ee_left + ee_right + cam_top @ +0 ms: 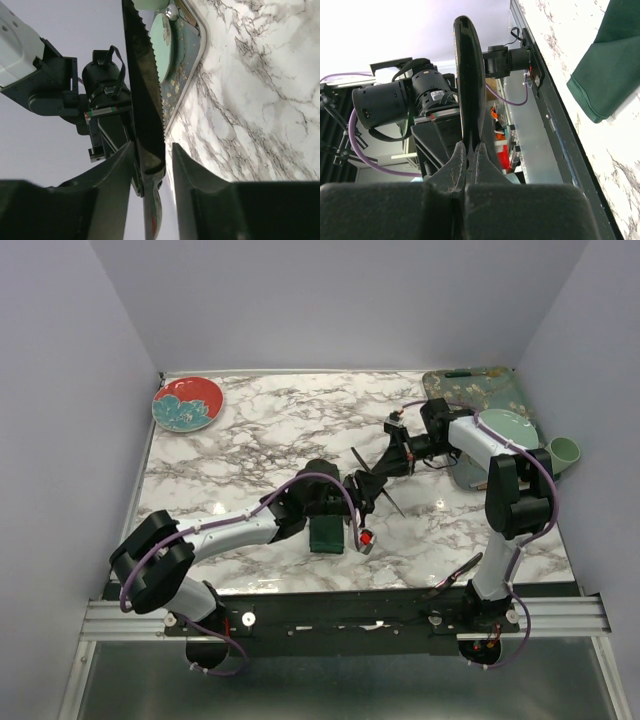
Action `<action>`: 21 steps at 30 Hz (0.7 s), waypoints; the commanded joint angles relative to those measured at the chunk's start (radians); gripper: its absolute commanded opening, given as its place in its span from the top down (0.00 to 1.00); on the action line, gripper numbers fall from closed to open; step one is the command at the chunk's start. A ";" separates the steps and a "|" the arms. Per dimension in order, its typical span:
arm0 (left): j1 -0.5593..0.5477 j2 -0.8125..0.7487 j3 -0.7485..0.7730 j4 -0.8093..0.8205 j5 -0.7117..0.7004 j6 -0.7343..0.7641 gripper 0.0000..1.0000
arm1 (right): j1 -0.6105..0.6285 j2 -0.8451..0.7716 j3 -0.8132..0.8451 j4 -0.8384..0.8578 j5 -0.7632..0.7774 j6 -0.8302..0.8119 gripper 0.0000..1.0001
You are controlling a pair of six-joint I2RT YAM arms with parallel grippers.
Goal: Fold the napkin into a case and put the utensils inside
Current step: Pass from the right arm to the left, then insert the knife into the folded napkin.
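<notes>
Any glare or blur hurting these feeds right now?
Top external: sharp, evenly lit, small glare spots on the marble table. Left wrist: serrated utensil crisp but dark, left claw softer. Right wrist: upper left washed out, smooth utensil nearly a silhouette.

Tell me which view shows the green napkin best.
Top external: the napkin shows only its lower part, a folded rectangle. Right wrist catches only one folded corner at the frame edge. Left wrist shows none of it.

Up top, the napkin (327, 536) sits half under the left arm (300, 505), and the utensils (392, 505) are thin dark slivers, ends clear against the pale marble. Left wrist camera: the serrated knife (145, 90) runs off the top edge. Right wrist camera: napkin's cut by the right edge.
</notes>
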 commanded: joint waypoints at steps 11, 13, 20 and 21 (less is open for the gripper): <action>-0.010 -0.032 0.121 -0.076 -0.070 -0.213 1.00 | -0.107 0.002 0.178 -0.008 0.003 -0.041 0.36; 0.001 -0.027 0.173 -0.138 -0.119 -0.345 1.00 | -0.150 -0.015 0.235 -0.010 0.090 -0.069 0.23; 0.162 0.159 0.678 -0.494 -0.348 -1.049 1.00 | -0.322 -0.086 0.433 -0.004 0.316 -0.159 0.13; 0.212 0.186 0.728 -0.531 -0.365 -1.122 1.00 | -0.333 -0.092 0.447 0.001 0.337 -0.165 0.11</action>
